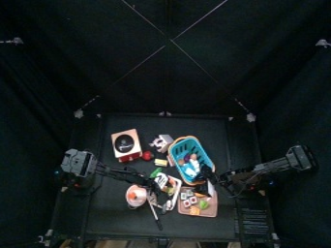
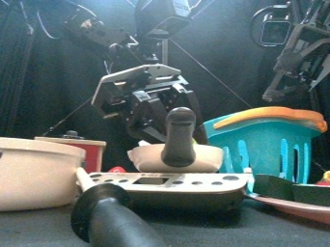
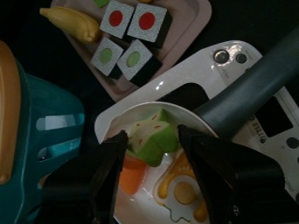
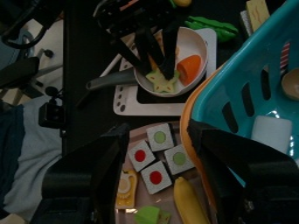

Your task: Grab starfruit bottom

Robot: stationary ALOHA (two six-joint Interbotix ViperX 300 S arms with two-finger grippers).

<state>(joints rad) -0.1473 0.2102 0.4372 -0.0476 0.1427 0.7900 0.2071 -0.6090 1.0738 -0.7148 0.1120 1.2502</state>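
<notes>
A yellow-green starfruit piece [image 3: 149, 136] lies in a white pan [image 3: 198, 66] beside a fried egg [image 3: 177, 191] and an orange slice [image 3: 132, 175]. My left gripper [image 3: 158, 147] is open and reaches down into the pan, one jaw on each side of the starfruit piece. The right wrist view shows the same left gripper [image 4: 149, 39] over the pan [image 4: 167, 77]. In the top view the left gripper [image 1: 161, 180] is at the table's front middle. My right gripper [image 4: 162, 140] hangs open and holds nothing, off to the right [image 1: 233, 180].
The pan's black handle [image 3: 251, 83] crosses close to the left jaws. A teal basket [image 3: 35, 114] stands right beside the pan. A pink tray [image 3: 176, 13] holds square pieces and a banana [image 3: 70, 22]. A red box [image 1: 126, 143] stands at the back left.
</notes>
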